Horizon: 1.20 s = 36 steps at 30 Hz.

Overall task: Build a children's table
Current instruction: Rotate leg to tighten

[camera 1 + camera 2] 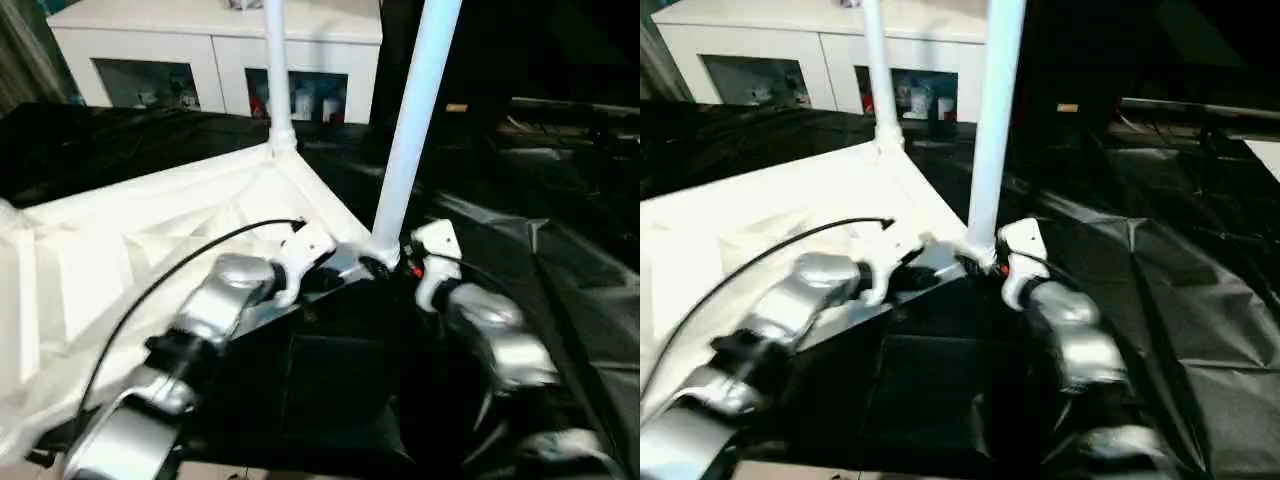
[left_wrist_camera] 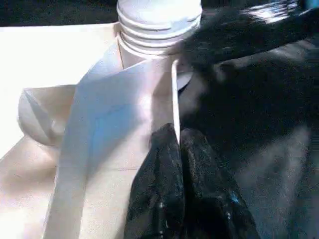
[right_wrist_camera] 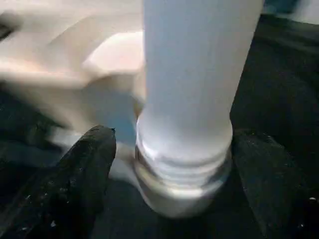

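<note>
The white tabletop lies upside down on a black sheet, ribs facing up. One white leg stands upright in its far corner socket. A second leg rises, slightly tilted, from the near right corner. In the left wrist view, my left gripper is shut on the thin upright rim of the tabletop, just short of that leg's threaded end. My right gripper is open, with one black finger on each side of the leg's threaded base.
A white glass-door cabinet stands at the back. Crumpled black sheeting covers the floor to the right. A black cable arcs over my left forearm. Only the creased black sheet lies just in front of me.
</note>
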Tool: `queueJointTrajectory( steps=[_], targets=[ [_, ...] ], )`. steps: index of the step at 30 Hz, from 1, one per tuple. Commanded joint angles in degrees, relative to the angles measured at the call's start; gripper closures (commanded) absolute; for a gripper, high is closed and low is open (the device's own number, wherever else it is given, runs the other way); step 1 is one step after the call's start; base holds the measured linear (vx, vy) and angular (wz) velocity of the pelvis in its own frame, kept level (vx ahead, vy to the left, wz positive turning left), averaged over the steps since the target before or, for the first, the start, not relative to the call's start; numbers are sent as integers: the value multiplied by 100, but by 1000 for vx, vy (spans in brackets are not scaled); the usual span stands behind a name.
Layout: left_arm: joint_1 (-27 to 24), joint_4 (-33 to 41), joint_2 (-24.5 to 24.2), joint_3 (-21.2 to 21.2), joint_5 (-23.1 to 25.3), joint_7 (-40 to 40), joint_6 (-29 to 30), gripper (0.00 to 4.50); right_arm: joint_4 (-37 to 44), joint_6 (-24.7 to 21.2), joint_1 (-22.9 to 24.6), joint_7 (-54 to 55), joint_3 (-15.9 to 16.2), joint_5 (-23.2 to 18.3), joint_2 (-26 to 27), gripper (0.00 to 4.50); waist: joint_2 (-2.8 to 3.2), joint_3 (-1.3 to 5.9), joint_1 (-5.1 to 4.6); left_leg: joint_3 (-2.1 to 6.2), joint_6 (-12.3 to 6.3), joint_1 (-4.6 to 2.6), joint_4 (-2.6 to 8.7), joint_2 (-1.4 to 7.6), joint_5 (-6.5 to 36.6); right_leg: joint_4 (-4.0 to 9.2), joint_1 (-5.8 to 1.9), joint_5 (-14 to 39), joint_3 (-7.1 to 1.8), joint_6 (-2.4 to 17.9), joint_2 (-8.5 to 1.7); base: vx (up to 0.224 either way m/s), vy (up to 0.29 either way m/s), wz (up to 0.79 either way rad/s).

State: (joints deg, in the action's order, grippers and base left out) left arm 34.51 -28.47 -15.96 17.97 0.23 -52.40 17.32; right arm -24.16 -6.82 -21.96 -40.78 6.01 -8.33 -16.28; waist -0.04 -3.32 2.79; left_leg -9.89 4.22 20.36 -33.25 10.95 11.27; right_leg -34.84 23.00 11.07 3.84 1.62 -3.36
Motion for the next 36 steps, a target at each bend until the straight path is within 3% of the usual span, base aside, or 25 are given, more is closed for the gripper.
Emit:
queueJointTrajectory(
  steps=[1,6,8,14,15,25,32,36],
  targets=[
    [-172,161,-118,253,-59,-519,-156,450,317,-70,81,-582,268,-115,-70,70,-13,303,32,57,-442,36,364,213,917,479,-338,1133,-305,1116,-470,0,0,0],
    [-415,825,-514,334,-378,-1350,-42,450,616,-32,200,-1172,332,-187,-460,70,5,300,42,52,-447,4,369,245,867,448,-311,1021,-315,1249,-470,0,0,0],
    [-430,885,-566,343,-390,-1417,-17,450,632,-46,199,-1260,322,-235,-477,70,22,307,94,33,-440,-55,356,256,841,433,-269,830,-329,1331,-457,0,0,0],
    [-515,1061,-724,337,-454,-1644,-19,450,780,-158,251,-1667,463,-329,-588,70,14,312,120,43,-428,-3,354,238,752,391,-323,614,-316,1363,-463,0,0,0],
    [-525,1080,-738,334,-454,-1655,-14,450,793,-161,258,-1701,482,-316,-598,94,11,308,118,43,-425,1,356,235,767,397,-326,651,-317,1354,-465,0,0,0],
    [-522,1096,-763,308,-442,-1669,44,450,725,-82,276,-1820,554,-231,-660,170,13,318,140,45,-376,-2,345,231,742,403,-330,769,-318,1275,-466,0,0,0],
    [-513,1072,-770,309,-427,-1662,40,450,690,-115,291,-1808,572,-212,-646,183,11,328,153,46,-401,-3,335,228,661,386,-335,650,-313,1295,-461,0,0,0],
    [-446,849,-572,207,-334,-1239,112,450,483,-276,312,-1282,456,-176,-397,184,-9,325,147,42,-386,0,336,227,679,394,-337,708,-314,1295,-461,0,0,0]
  ],
)
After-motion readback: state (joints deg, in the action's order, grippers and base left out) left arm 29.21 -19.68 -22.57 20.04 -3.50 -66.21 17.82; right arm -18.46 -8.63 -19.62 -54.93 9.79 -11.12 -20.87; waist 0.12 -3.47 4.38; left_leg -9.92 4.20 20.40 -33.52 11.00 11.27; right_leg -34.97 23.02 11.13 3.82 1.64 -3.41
